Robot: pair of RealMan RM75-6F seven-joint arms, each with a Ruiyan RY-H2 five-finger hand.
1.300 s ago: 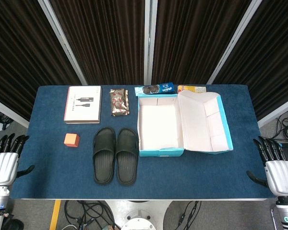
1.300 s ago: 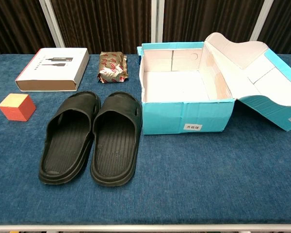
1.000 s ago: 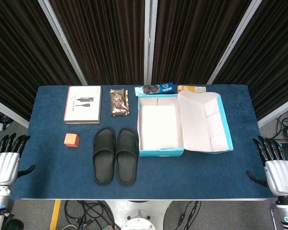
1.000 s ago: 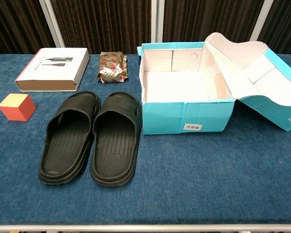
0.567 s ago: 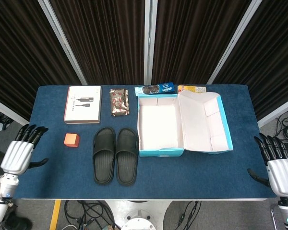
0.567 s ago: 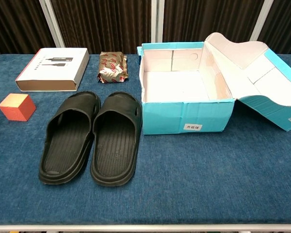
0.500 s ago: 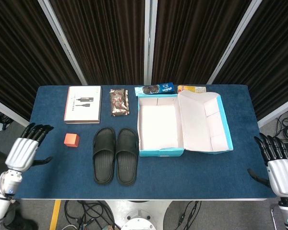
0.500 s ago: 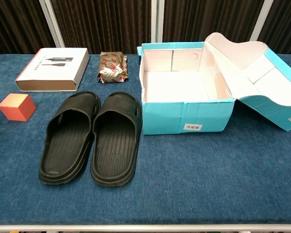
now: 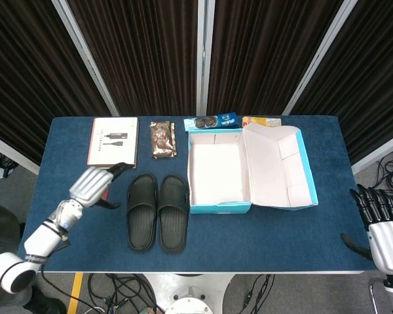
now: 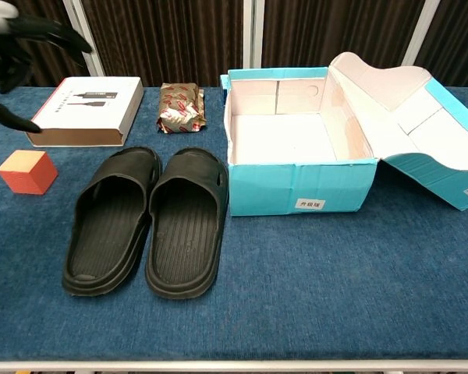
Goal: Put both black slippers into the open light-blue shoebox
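Observation:
Two black slippers lie side by side on the blue table, the left one (image 9: 143,212) (image 10: 111,220) and the right one (image 9: 173,212) (image 10: 186,221), soles down. Just to their right stands the open light-blue shoebox (image 9: 217,208) (image 10: 300,187), white inside and empty, its lid (image 9: 278,167) (image 10: 409,109) folded out to the right. My left hand (image 9: 93,184) (image 10: 15,47) hovers over the table left of the slippers, fingers spread, holding nothing. My right hand (image 9: 383,226) stays off the table's right edge, fingers apart and empty.
An orange cube (image 10: 27,171) sits left of the slippers, hidden under my left hand in the head view. A white flat box (image 9: 112,141) (image 10: 86,111), a foil packet (image 9: 162,139) (image 10: 180,108) and snack packs (image 9: 211,122) lie along the back edge.
My left hand has swung across from beside the table's left edge to above the orange cube, near the left slipper. The right hand, slippers and shoebox have stayed put.

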